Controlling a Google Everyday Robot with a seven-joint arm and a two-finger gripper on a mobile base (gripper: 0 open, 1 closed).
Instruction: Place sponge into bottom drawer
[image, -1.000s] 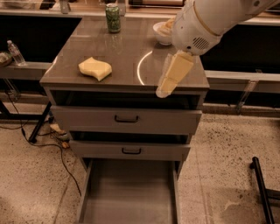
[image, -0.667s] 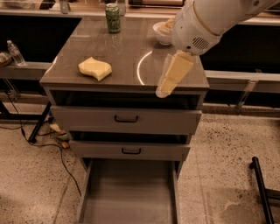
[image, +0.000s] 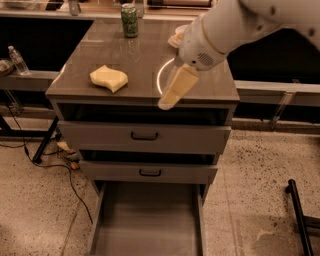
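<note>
The sponge (image: 108, 78) lies left on the desk (image: 100, 52), well apart from the end effector (image: 166, 103) at the front edge; whether that is apart or together, I cannot tell. The bottom drawer (image: 147, 222) stands pulled out

— Where's the sponge (image: 109, 78)?

— On the table (image: 85, 65), left half, nearer the front edge. It lies flat, pale yellow foam with wavy edges.

— Is anything touching it?

— No. The gripper (image: 167, 102) hangs over the table's front edge, right of the sponge and well apart from it.

— And the bottom drawer (image: 147, 220)?

— Pulled out, low by the floor, under the two upper drawers (image: 145, 136). It is grey, with a flat floor and thin side walls. Its near end runs past the lower edge of the view, so perhaps it is fully out; I can't say.
</note>
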